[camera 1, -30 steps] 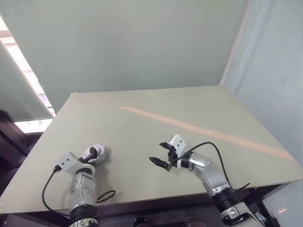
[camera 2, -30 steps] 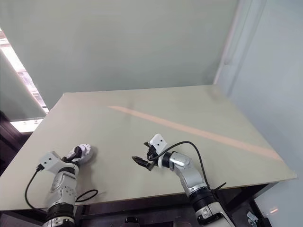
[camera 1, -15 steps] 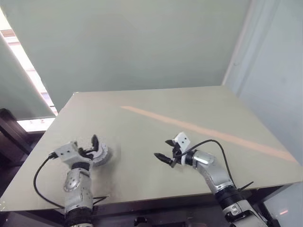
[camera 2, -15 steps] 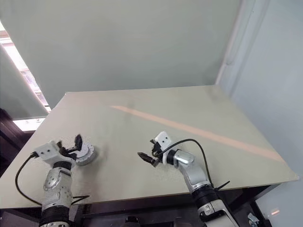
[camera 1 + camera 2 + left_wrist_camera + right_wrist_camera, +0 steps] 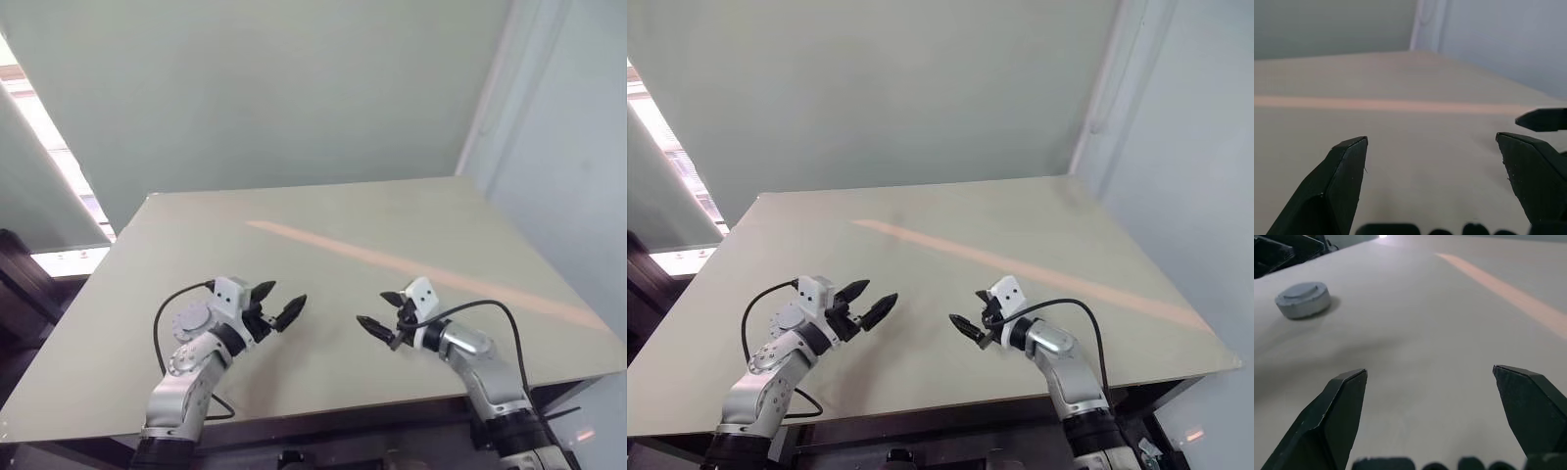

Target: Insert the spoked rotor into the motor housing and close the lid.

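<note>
The motor housing (image 5: 1303,306) lies flat on the surface (image 5: 323,220) with the lid (image 5: 1303,289) seemingly down on it, so the job looks finished or close to it; the spoked rotor, if seated, would be hidden under that lid. Both sets of jaws stand wide apart with nothing in them: the left gripper (image 5: 282,298) hangs above the surface, angled toward the right gripper (image 5: 375,309), which faces it with a gap between. What is left, as I judge it, is a check that the lid sits flush, then a clean retreat. The left forearm is just beside the housing, and its cable (image 5: 160,325) loops close by, so that arm should lift rather than sweep sideways. The right wrist view gives the housing whole, a grey puck with a raised centre, well apart from the right fingertips (image 5: 1347,391); the head views catch it half behind the left arm. The left wrist view instead shows the orange stripe (image 5: 1400,105).
</note>
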Robot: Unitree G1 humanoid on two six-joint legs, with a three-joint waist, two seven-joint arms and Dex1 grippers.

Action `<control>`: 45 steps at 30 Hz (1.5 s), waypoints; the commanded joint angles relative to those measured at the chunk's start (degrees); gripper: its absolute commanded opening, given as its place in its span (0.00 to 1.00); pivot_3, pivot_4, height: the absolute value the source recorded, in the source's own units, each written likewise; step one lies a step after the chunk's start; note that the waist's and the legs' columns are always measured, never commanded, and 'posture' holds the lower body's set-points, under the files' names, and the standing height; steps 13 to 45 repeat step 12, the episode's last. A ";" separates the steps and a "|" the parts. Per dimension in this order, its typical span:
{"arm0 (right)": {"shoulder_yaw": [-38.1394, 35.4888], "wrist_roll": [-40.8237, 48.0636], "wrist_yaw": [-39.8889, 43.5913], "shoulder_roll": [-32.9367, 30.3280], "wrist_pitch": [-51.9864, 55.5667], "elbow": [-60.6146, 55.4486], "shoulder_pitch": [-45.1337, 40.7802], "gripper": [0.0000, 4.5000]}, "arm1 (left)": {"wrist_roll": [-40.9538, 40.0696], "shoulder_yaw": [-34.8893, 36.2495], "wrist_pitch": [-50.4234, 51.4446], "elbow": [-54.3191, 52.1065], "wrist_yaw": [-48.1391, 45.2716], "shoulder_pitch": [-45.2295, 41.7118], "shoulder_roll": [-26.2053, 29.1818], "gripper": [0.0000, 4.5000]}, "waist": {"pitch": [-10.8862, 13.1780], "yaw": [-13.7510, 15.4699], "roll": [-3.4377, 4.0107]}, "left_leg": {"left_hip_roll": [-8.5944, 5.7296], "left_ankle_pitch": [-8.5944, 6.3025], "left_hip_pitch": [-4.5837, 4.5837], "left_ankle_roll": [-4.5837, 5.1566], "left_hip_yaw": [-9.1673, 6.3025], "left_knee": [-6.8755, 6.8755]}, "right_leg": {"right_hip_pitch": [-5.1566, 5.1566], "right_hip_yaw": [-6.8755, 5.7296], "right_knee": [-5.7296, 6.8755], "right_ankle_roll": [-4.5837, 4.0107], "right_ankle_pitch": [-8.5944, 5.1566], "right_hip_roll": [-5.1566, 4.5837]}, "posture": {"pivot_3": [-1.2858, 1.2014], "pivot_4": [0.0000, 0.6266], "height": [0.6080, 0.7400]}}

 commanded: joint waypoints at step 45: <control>-0.09 0.24 -3.91 0.25 0.83 -6.68 0.25 1.00 | -0.67 3.99 -1.76 -1.44 1.37 2.11 -2.28 1.00 | 0.01 0.00 0.01 | 0.02 -0.01 -0.01 0.01 0.05 0.01 | 0.00 0.03 -0.04 -0.07 -0.05 -0.02 | 0.52 0.00 1.00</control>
